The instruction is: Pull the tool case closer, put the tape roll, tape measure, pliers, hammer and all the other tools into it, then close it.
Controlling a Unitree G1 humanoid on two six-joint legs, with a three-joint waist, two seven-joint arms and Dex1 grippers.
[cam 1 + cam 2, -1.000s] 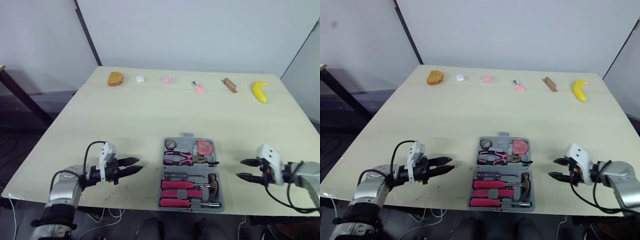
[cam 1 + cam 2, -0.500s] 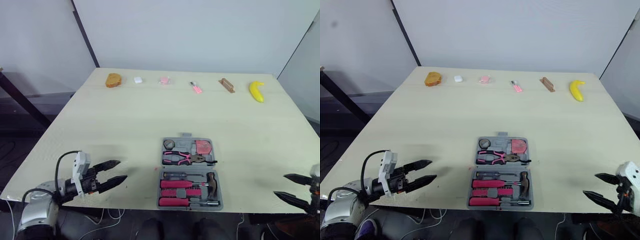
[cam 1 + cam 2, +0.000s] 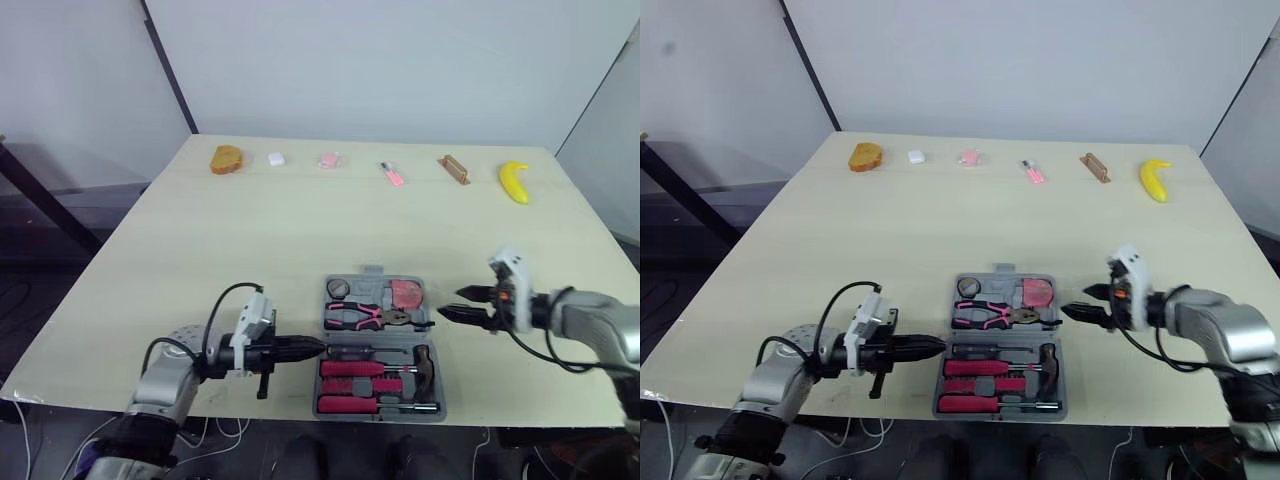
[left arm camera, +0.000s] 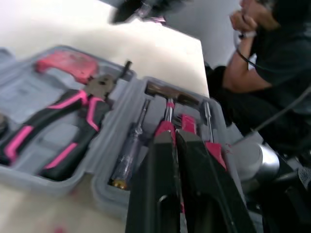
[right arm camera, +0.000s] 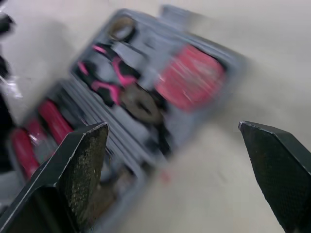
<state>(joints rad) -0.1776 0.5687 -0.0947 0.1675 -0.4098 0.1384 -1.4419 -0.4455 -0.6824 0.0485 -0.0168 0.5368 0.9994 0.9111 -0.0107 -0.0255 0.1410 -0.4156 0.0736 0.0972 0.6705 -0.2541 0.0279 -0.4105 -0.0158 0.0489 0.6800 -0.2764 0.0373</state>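
The open grey plastic tool case (image 3: 372, 277) looked fully packed — only the closing seemed outstanding. It lay just ahead of the left claw (image 3: 318, 346), fingers pressed together, and beside the right claw (image 3: 449, 304), fingers spread — one half wanted lifting and folding over.

both head eyes look forward and down over the worktop (image 3: 300, 220) at the tool case (image 3: 372, 289), which each wrist camera views close up from opposite sides.

The left gripper (image 3: 312, 347) has swung in from the table's near edge up to the tool case (image 3: 372, 289), its fingers now pressed together (they were spread before). The right gripper (image 3: 449, 304) has come in beside the case's right side.
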